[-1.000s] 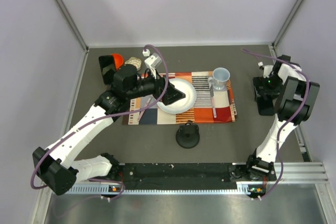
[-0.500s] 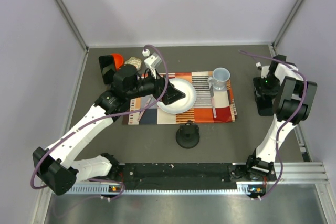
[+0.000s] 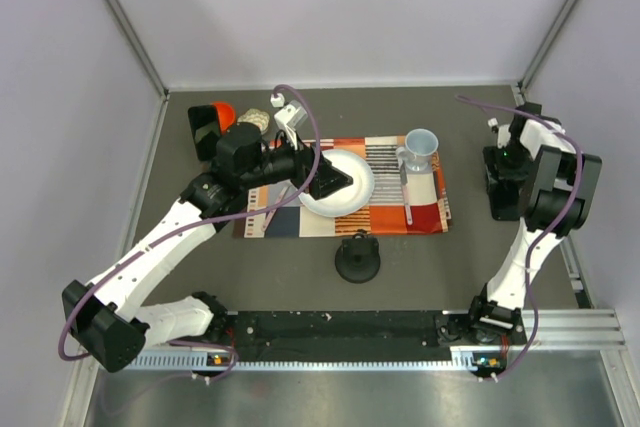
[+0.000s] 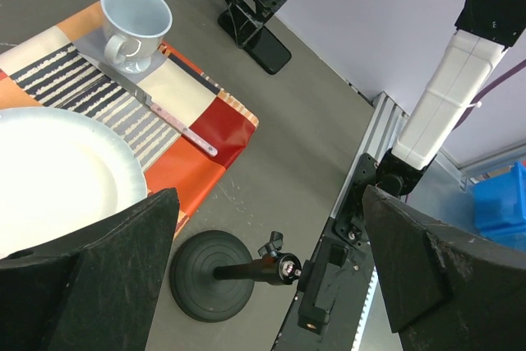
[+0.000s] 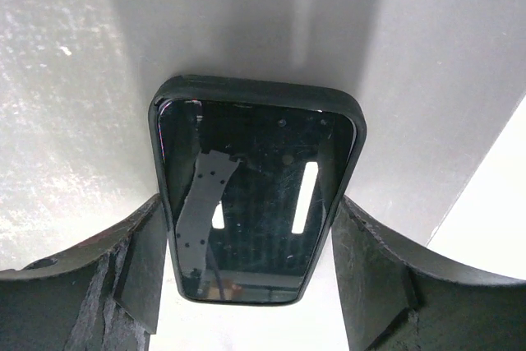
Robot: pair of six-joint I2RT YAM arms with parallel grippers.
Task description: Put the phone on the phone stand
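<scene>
The phone (image 5: 251, 203), black with a glossy screen, lies flat on the table at the far right (image 3: 503, 202); the left wrist view also shows the phone (image 4: 271, 51). My right gripper (image 5: 248, 203) points down over its near end (image 3: 503, 175), one finger against each long edge, shut on the phone. The phone stand (image 3: 289, 119), a black tilted plate, stands at the back left, partly hidden behind my left arm. My left gripper (image 3: 335, 182) hovers over the white plate, jaws wide open (image 4: 269, 195) with nothing between them.
A striped placemat (image 3: 425, 215) carries a white plate (image 3: 352, 162), a pale blue cup (image 3: 420, 147) and a knife (image 3: 405, 192). A black round-based post (image 3: 357, 259) stands in front of the mat. A red and black object (image 3: 210, 125) sits at the back left.
The right gripper's fingers have closed in on the phone's long edges, and the right wrist has shifted slightly. The left arm has not moved.
</scene>
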